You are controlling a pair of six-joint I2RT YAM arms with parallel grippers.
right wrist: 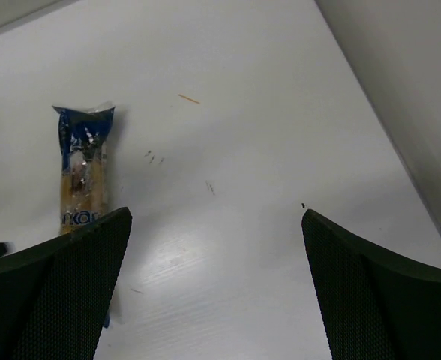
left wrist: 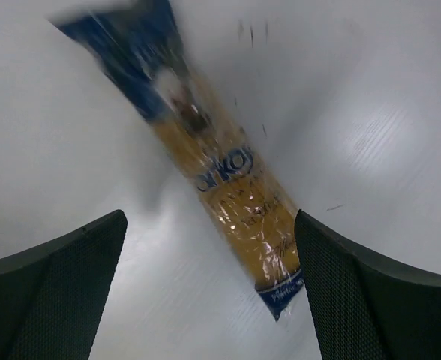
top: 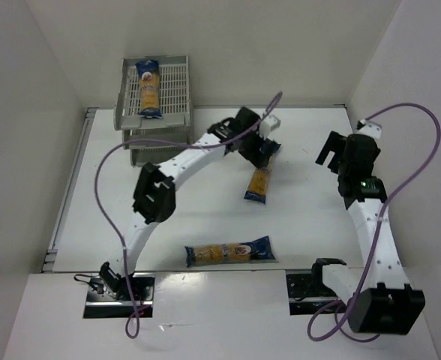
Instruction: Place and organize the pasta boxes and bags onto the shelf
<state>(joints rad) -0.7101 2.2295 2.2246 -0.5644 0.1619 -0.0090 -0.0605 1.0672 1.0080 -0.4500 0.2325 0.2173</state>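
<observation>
The grey three-tier shelf (top: 177,75) stands at the far left of the table. One pasta packet (top: 148,88) lies on its top tier. A second packet (top: 259,184) lies on the table mid-way, its far end under my left gripper (top: 262,147). In the left wrist view this packet (left wrist: 232,191) runs diagonally between my open left fingers (left wrist: 48,292), its near blue end close to the right finger; the left gripper (left wrist: 209,289) hovers above it, holding nothing. A third packet (top: 229,251) lies near the front. My right gripper (top: 331,152) is open and empty (right wrist: 217,285), with a packet (right wrist: 82,169) to its left.
White walls close the table at the back and both sides; the right wall (right wrist: 400,82) runs close to the right gripper. Purple cables (top: 412,161) loop over both arms. The white table (top: 205,217) lies between the packets.
</observation>
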